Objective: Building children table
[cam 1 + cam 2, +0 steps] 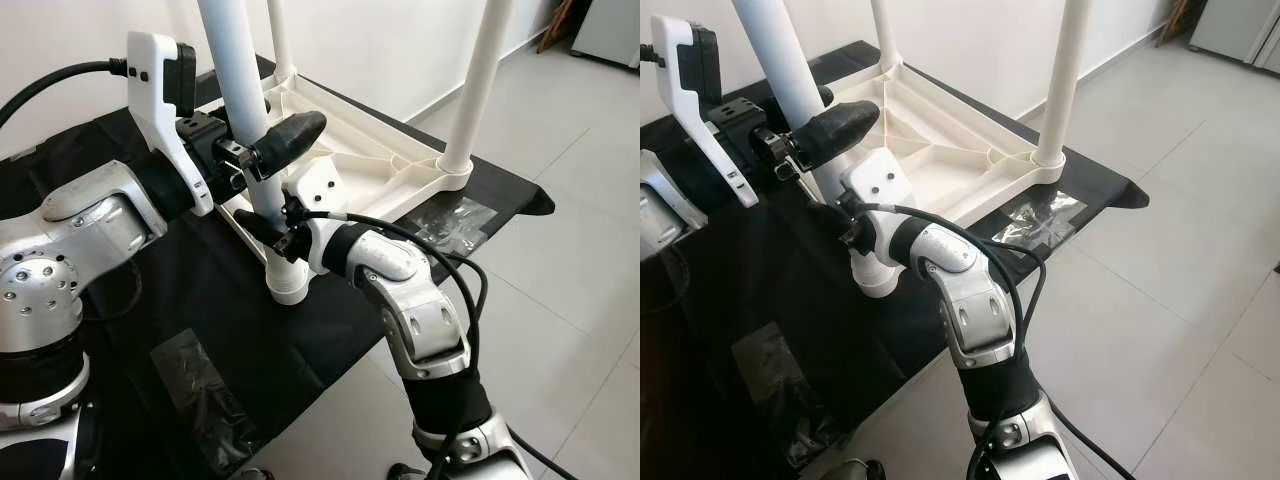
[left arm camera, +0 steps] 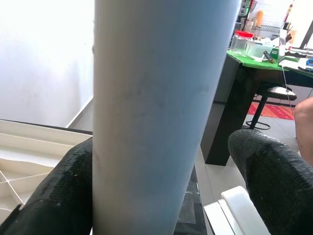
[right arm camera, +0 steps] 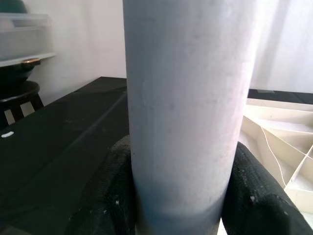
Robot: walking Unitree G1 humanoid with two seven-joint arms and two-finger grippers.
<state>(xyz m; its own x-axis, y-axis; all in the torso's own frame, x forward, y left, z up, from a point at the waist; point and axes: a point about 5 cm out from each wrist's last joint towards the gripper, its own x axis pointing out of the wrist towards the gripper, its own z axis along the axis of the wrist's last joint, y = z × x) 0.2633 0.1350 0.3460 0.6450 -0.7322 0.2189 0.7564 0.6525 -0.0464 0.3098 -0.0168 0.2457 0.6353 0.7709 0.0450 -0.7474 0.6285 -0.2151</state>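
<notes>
Three upright legs (image 1: 485, 70) rising from the upturned tabletop (image 1: 350, 150) fence its ribbed underside, both grippers' fingers (image 2: 58, 191) crowd the near leg (image 1: 240, 90), while the tiled floor (image 1: 560, 260) to the right lies open.

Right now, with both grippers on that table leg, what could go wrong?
The left gripper has one finger off the leg, so its hold looks loose and the leg could tilt. The right gripper clamps just above the corner socket; pushing off-axis might jam it or shift the upturned tabletop.
</notes>
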